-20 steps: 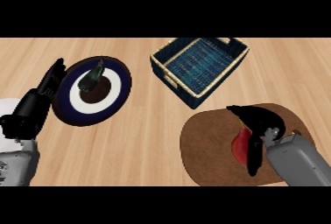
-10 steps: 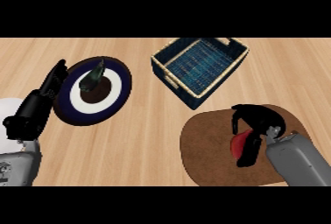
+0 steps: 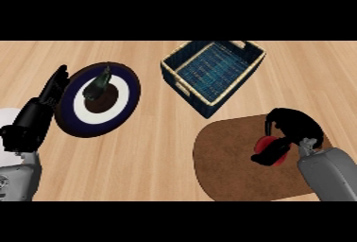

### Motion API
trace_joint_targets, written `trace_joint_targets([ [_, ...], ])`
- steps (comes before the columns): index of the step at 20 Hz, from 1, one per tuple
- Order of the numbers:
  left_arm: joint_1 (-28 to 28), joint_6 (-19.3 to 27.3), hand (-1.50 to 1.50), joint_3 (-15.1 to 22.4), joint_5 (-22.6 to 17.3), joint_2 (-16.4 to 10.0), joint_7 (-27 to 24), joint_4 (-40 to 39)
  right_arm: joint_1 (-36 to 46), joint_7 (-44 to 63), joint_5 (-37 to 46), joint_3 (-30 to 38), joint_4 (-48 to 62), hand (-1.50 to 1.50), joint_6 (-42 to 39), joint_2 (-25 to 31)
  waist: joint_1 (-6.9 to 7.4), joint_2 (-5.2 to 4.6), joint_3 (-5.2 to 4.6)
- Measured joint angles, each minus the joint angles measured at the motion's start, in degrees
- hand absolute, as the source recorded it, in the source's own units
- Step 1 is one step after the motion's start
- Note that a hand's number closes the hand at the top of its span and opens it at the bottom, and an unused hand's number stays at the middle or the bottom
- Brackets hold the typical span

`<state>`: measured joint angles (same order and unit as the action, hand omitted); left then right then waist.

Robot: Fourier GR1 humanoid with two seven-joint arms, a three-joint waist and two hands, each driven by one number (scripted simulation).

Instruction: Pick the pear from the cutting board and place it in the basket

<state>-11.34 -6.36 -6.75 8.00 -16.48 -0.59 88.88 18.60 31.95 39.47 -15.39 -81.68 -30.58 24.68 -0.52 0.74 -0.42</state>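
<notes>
One pear (image 3: 269,147) in right hand (image 3: 293,124), one basket (image 3: 182,91), one plate (image 3: 77,125).

We see bright, even light across the wooden counter (image 3: 160,156), with only faint, soft shadows under things.

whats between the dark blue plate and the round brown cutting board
Head view: only bare wooden counter between dark blue plate and round brown cutting board.

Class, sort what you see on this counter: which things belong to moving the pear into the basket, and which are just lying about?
Belong to the job: pear, cutting board, basket, right hand curled round the pear.
Just lying about: plate, dark object on it, left hand resting open at the plate's left.
</notes>
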Motion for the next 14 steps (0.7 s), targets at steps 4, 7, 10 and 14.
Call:
trace_joint_targets([
  [4, 0.71, 0.03, 0.0, -0.9, -0.14, -0.57, -0.28, -0.05, -2.5, 8.16, 2.88, 8.16, 0.19, 1.5, 6.57, 3.44, -1.4, -0.12, 0.22],
  [7, 1.5, 0.14, 0.0, -0.87, -0.19, -0.21, -0.61, 0.47, -4.45, 12.68, 5.46, 12.27, -2.05, 1.5, 10.92, 5.46, -1.2, -0.22, 0.31],
  [10, 1.5, 0.13, 0.0, -0.15, 0.06, 0.29, 0.2, 1.11, -4.24, 16.2, 7.29, 15.66, -7.13, 1.5, 14.88, 6.43, -1.1, -0.22, 0.36],
  [14, 1.5, 0.33, 0.0, -0.15, 0.25, 0.61, -0.44, 0.24, -0.79, 17.98, 8.25, 19.84, -14.82, 1.5, 21.62, 6.08, -0.97, -0.17, 0.38],
])
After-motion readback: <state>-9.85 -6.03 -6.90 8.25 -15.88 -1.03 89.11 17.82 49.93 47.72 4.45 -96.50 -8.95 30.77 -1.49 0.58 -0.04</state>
